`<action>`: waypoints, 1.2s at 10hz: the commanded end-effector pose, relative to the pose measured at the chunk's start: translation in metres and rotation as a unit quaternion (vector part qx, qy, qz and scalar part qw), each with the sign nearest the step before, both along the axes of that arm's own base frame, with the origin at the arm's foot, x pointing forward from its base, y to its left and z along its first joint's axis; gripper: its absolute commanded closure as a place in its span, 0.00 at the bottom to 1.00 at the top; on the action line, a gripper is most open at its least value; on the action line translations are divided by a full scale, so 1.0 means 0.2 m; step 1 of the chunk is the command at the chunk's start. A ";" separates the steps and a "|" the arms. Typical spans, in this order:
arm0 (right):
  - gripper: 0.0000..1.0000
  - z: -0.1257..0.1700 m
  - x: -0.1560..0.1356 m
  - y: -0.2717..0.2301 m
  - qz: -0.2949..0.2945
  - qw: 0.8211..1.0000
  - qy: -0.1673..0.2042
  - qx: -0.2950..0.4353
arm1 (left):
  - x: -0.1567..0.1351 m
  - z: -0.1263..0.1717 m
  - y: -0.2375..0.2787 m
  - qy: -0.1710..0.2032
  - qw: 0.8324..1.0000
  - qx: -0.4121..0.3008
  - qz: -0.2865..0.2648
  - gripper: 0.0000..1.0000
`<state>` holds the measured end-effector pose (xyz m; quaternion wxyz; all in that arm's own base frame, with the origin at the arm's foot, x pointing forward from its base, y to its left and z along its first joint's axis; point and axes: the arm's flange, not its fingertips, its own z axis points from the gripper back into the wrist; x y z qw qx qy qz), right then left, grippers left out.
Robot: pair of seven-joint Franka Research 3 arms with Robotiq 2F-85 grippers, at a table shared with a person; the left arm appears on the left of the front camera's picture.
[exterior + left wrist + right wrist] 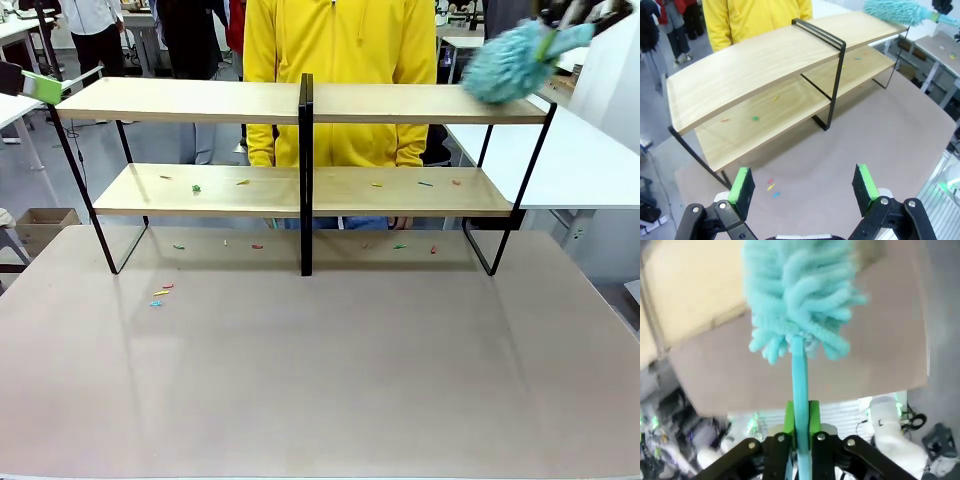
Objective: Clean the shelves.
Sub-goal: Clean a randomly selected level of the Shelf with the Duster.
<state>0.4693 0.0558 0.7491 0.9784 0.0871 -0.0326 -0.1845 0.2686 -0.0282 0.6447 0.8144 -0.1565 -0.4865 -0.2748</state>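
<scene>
The shelves [190, 101] stand across the far half of the table, two light wooden boards on a black frame with a central upright [306, 170]. A fluffy teal duster [508, 62] is held up at the right end of the top board. My right gripper [800, 427] is shut on the duster's teal handle, with the duster head [800, 295] ahead of it. Small coloured scraps [196, 187] lie on the lower board. My left gripper [804, 185] hangs open off the left end of the shelves [755, 70] with nothing between its fingers; its green pad [42, 87] shows beside the top board.
A person in a yellow top [340, 50] stands close behind the shelves. More coloured scraps [160, 294] lie on the beige tabletop [320, 380] in front of and under the rack. A white table [590, 160] stands at the right, a cardboard box [40, 225] on the floor at the left.
</scene>
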 end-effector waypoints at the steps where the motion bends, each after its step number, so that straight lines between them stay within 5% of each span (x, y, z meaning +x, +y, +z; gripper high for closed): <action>1: 0.88 0.02 -0.13 -0.01 -0.093 0.991 -0.067 -0.075 | 0.00 0.00 0.00 -0.001 1.000 -0.001 -0.005 0.00; 2: 0.88 0.08 -0.16 0.01 0.055 0.990 -0.116 0.056 | 0.00 0.00 0.00 -0.001 1.000 -0.001 -0.005 0.00; 3: 0.88 0.10 -0.16 0.01 0.131 0.976 -0.121 0.127 | 0.00 0.00 0.00 -0.001 1.000 -0.001 -0.005 0.00; 7: 0.88 0.03 -0.11 -0.10 0.147 0.955 -0.070 0.248 | 0.00 0.00 0.00 -0.001 1.000 -0.001 -0.005 0.00; 12: 0.88 0.22 -0.28 -0.38 0.361 0.836 -0.015 0.412 | 0.00 0.00 0.00 -0.001 1.000 -0.001 -0.005 0.00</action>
